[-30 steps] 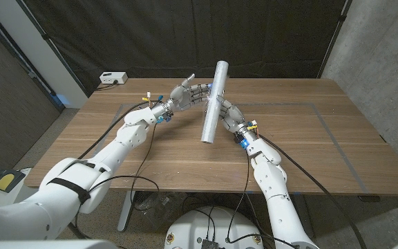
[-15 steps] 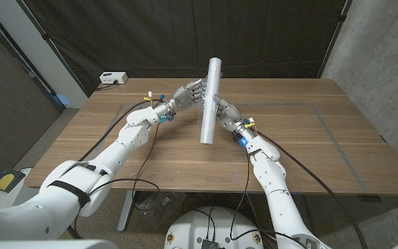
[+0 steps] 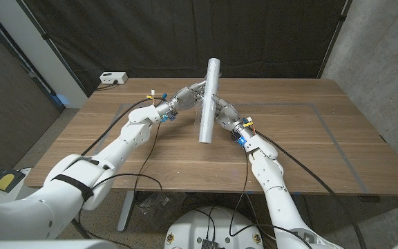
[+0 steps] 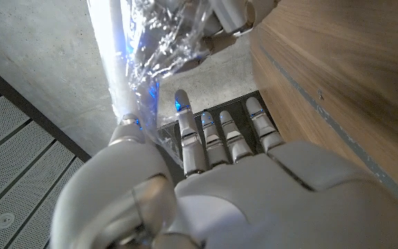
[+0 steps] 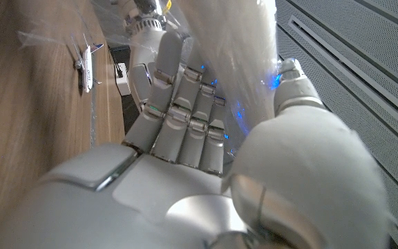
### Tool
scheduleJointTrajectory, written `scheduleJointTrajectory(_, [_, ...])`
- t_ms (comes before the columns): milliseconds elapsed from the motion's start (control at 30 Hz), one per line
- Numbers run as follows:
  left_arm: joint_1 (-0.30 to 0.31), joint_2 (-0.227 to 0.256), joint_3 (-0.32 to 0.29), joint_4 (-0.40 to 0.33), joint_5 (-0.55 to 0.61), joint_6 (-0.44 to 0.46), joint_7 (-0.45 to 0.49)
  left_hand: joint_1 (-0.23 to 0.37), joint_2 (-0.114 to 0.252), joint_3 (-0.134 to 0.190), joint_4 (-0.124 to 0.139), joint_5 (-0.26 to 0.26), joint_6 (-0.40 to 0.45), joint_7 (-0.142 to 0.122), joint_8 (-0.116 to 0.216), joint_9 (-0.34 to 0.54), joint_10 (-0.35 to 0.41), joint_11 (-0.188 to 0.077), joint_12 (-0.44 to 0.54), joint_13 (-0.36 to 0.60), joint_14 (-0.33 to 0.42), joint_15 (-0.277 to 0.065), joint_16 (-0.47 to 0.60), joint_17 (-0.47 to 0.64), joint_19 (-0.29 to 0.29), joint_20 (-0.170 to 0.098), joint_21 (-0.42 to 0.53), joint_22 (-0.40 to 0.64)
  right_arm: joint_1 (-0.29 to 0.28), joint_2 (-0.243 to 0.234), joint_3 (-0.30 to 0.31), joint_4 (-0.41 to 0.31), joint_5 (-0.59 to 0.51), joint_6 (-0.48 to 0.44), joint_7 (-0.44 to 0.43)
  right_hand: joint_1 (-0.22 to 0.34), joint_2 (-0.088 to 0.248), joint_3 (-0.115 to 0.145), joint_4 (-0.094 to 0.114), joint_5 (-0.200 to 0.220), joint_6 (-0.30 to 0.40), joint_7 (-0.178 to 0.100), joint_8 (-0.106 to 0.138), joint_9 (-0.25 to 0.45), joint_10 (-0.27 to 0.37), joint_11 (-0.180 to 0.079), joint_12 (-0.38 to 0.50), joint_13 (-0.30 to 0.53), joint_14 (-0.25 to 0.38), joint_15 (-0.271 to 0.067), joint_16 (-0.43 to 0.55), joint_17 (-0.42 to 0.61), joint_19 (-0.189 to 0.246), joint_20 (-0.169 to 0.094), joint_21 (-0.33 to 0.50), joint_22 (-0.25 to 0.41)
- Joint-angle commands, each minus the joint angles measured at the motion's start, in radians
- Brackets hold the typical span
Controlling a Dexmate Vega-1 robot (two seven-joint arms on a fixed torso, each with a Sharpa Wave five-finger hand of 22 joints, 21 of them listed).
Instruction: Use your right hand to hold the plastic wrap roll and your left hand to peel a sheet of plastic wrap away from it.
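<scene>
The wooden table (image 3: 309, 138) spans the scene. Over its middle the plastic wrap roll (image 3: 209, 101) is held almost level, gripped by the right hand (image 3: 221, 111) from the right. The left hand (image 3: 189, 94) meets the roll's left side, fingers (image 4: 216, 135) extended, thumb touching crinkled wrap (image 4: 159, 41); whether it pinches the film cannot be told.

A wooden table (image 3: 309, 138) with a brown grain top carries the scene, and a thin pale line runs as a rectangle across its surface (its right-hand corner shows clearly in the head view). At the far left corner a small white box (image 3: 113, 78) with a cable lies on the top. Black cables (image 3: 138, 105) from the arms trail over the wood near the left side.
</scene>
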Motion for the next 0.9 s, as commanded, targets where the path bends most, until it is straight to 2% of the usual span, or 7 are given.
scheduleJointTrajectory(33, [0.062,0.015,-0.029,-0.107,-0.006,0.038,0.143,0.136,0.053,0.112,-0.013,-0.007,0.160,0.026,0.088,0.038,0.079,-0.038,0.018,0.009,0.056,-0.032,0.028,0.010,0.036,-0.012,0.042,-0.006,0.018,0.022,0.033,0.060,0.034,-0.008,-0.023,-0.015,0.098,0.290,0.000,0.013,0.031,-0.057,0.175,-0.003,0.108,-0.121,-0.010,0.247,0.089,-0.113,-0.008,0.009,-0.013,-0.109,0.005,0.003])
scheduleJointTrajectory(167, [0.064,0.025,-0.028,-0.117,0.007,0.035,0.158,0.150,0.050,0.132,-0.006,-0.009,0.162,0.029,0.099,0.047,0.100,-0.046,0.024,0.012,0.065,-0.040,0.034,0.015,0.042,-0.026,0.052,-0.007,0.024,0.018,0.034,0.067,0.037,-0.024,-0.020,-0.025,0.094,0.299,0.002,0.015,0.028,-0.059,0.173,-0.006,0.105,-0.117,-0.016,0.244,0.082,-0.113,-0.012,0.011,-0.019,-0.108,0.001,-0.001])
scheduleJointTrajectory(400, [0.047,0.026,-0.024,-0.093,0.020,0.021,0.152,0.161,0.049,0.150,0.001,-0.012,0.155,0.038,0.106,0.056,0.097,-0.046,0.020,0.015,0.061,-0.043,0.035,0.020,0.039,-0.026,0.060,-0.008,0.035,0.008,0.031,0.078,0.031,-0.052,-0.027,-0.061,0.080,0.320,0.011,0.014,0.012,-0.063,0.166,-0.016,0.079,-0.111,-0.038,0.234,0.055,-0.110,-0.024,0.019,-0.032,-0.101,-0.013,-0.029])
scheduleJointTrajectory(533, [0.033,0.024,-0.021,-0.067,0.024,0.013,0.141,0.164,0.046,0.157,0.003,-0.013,0.156,0.039,0.111,0.060,0.098,-0.048,0.019,0.016,0.061,-0.047,0.035,0.022,0.038,-0.034,0.064,-0.008,0.044,-0.003,0.023,0.085,0.018,-0.070,-0.031,-0.125,0.067,0.311,0.032,-0.006,-0.021,-0.057,0.149,-0.029,0.054,-0.099,-0.058,0.226,0.018,-0.101,-0.038,0.031,-0.050,-0.085,-0.025,-0.078])
scheduleJointTrajectory(600, [0.024,0.022,-0.019,-0.051,0.025,0.007,0.128,0.166,0.044,0.161,0.005,-0.014,0.160,0.039,0.115,0.062,0.099,-0.049,0.019,0.017,0.061,-0.047,0.035,0.023,0.037,-0.037,0.066,-0.009,0.050,-0.006,0.020,0.094,0.014,-0.073,-0.032,-0.165,0.055,0.297,0.043,-0.023,-0.048,-0.054,0.135,-0.038,0.032,-0.090,-0.072,0.220,-0.009,-0.093,-0.047,0.040,-0.074,-0.070,-0.031,-0.099])
scheduleJointTrajectory(800, [0.003,0.024,-0.012,-0.024,0.036,-0.007,0.107,0.173,0.038,0.173,0.006,-0.013,0.168,0.042,0.126,0.069,0.105,-0.057,0.020,0.018,0.060,-0.051,0.035,0.025,0.031,-0.048,0.071,-0.010,0.074,-0.011,0.015,0.135,0.009,-0.077,-0.025,-0.250,0.038,0.258,0.071,-0.056,-0.100,-0.040,0.100,-0.056,-0.015,-0.073,-0.098,0.208,-0.044,-0.073,-0.064,0.039,-0.102,-0.034,-0.039,-0.131])
scheduleJointTrajectory(900, [-0.006,0.028,-0.009,-0.017,0.042,-0.010,0.101,0.176,0.036,0.178,0.006,-0.013,0.171,0.045,0.130,0.071,0.104,-0.052,0.018,0.019,0.059,-0.053,0.033,0.025,0.029,-0.048,0.073,-0.011,0.087,-0.017,0.011,0.156,0.005,-0.080,-0.019,-0.278,0.033,0.247,0.077,-0.066,-0.129,-0.038,0.080,-0.067,-0.040,-0.060,-0.112,0.201,-0.064,-0.055,-0.076,0.033,-0.118,-0.022,-0.046,-0.138])
